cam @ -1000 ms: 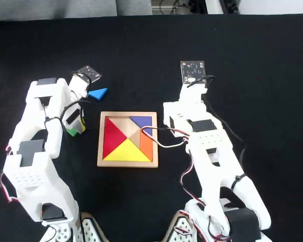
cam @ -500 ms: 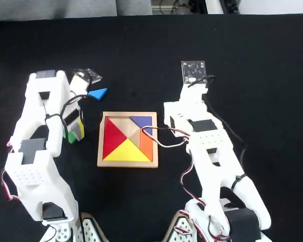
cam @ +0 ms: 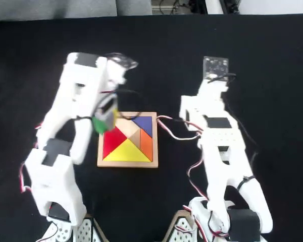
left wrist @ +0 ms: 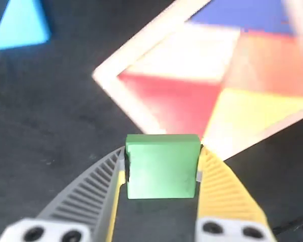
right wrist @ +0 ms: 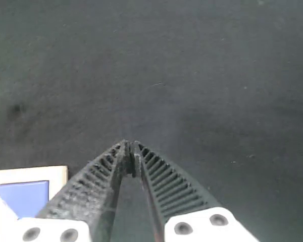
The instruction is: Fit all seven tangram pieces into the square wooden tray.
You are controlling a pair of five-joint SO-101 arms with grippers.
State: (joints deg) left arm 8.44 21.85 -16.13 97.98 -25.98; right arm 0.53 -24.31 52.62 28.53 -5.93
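I judge 2 of 7 pieces are left: the green square clamped in my left gripper, the tray just ahead, and the blue triangle farther off; my right gripper is closed, empty.

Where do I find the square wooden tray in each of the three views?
High view: the tray in the middle of the picture.
Left wrist view: its corner, just beyond the left claw holding the green piece.
Right wrist view: its corner near the right claw.
Shared landmark: the blue piece inside.
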